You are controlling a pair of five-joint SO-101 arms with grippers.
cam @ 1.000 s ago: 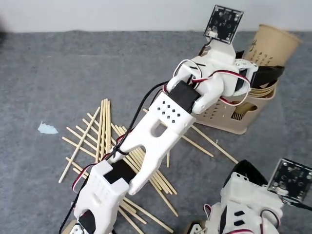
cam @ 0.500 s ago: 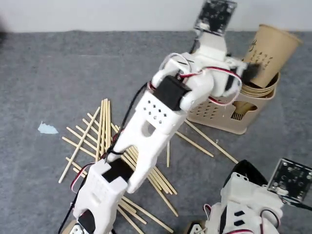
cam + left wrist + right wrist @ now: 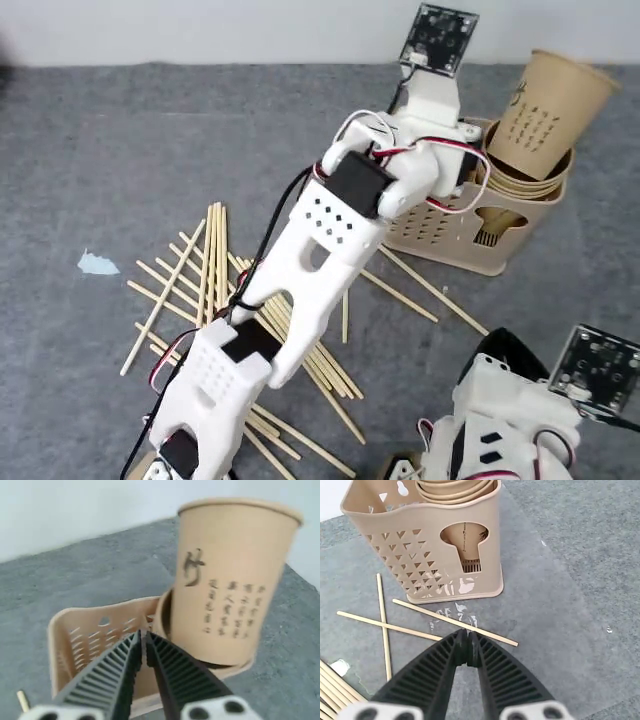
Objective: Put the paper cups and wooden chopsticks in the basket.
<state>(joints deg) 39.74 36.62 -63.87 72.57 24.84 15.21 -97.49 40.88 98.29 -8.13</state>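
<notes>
The cup half of the job looks nearly done. A paper cup sits tilted in the top of the stack of cups at one end of the basket. The left end effector hangs just above the basket's rim, beside that cup, with its jaws pressed together and nothing between them.

Settling the tilted cup into the stack is the step in hand, as I judge it. Most of the wooden chopsticks lie scattered on the worktop well apart from the basket, on the side toward the arm bases, and I can see none inside the basket. The right end effector is also pressed together and empty. It sits well above the worktop near the basket's front wall, with its tips almost over a single chopstick that lies just beside the basket.

The next move calls for the shut left end effector to push the tilted cup down into the stack. The free space in the basket is the end away from the cups
</notes>
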